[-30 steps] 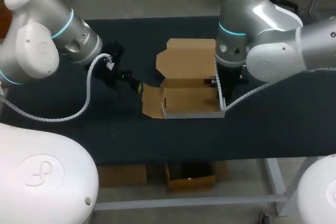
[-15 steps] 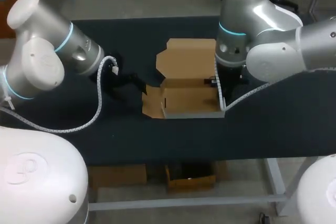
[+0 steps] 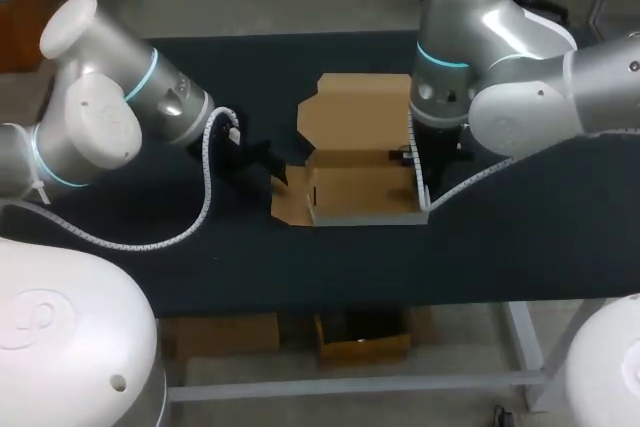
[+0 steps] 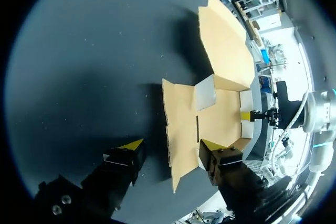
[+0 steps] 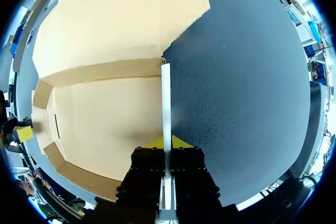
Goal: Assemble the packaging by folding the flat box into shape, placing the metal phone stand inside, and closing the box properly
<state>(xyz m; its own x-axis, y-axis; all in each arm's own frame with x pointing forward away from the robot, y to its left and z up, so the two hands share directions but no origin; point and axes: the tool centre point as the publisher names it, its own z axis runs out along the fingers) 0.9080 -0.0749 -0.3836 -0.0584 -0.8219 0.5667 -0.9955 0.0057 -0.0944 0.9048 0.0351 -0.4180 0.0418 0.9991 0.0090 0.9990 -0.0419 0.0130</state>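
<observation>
Right claw [image 5: 167,142]: clenched on the right side wall [image 5: 166,98] of the cardboard box [image 3: 360,187]. We see one yellow-tipped finger inside the tray and one outside it, with the wall standing upright between them. In the head view the right arm [image 3: 500,77] comes down over that same side of the box.

Left claw [image 4: 172,145]: released, fingers well apart. We find it low over the bench [image 3: 500,247] at the box's left side. The box's left flap [image 4: 181,129] slants up off the bench and its near corner runs in between the spread fingers. We cannot tell whether either finger touches the flap.

Box: it sits near the middle of the bench as an open tray, with its front, rear and right walls raised. The lid [image 3: 355,112] is unfolded and stands tilted up on the far side. Inside the tray we see only bare cardboard.
</observation>
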